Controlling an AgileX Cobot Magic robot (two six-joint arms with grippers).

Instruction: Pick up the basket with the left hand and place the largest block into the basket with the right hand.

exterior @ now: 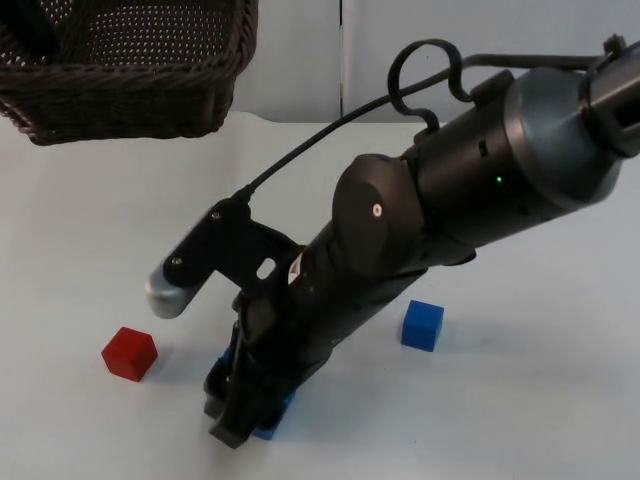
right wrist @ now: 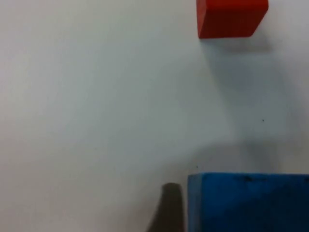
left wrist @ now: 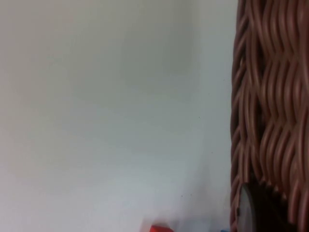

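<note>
Most of the large blue block was hidden beneath the right arm in the top view; only slivers of blue showed at the right gripper, low on the white table. In the right wrist view the block was cut off by the picture's edge, and a dark fingertip stood just beside its side face. The other finger was out of sight, so I could not tell whether the fingers had closed on the block or merely stood around it.

The left gripper itself was hidden; its grasp on the wicker basket could not be made out. The basket hung at about 11 o'clock from the right gripper, cut off by the frame, and its woven wall showed close up in the left wrist view.

A red block lay on the table at roughly 9 o'clock from the right gripper, near it but apart. A smaller blue block lay at about 2 o'clock, apart from the arm.
</note>
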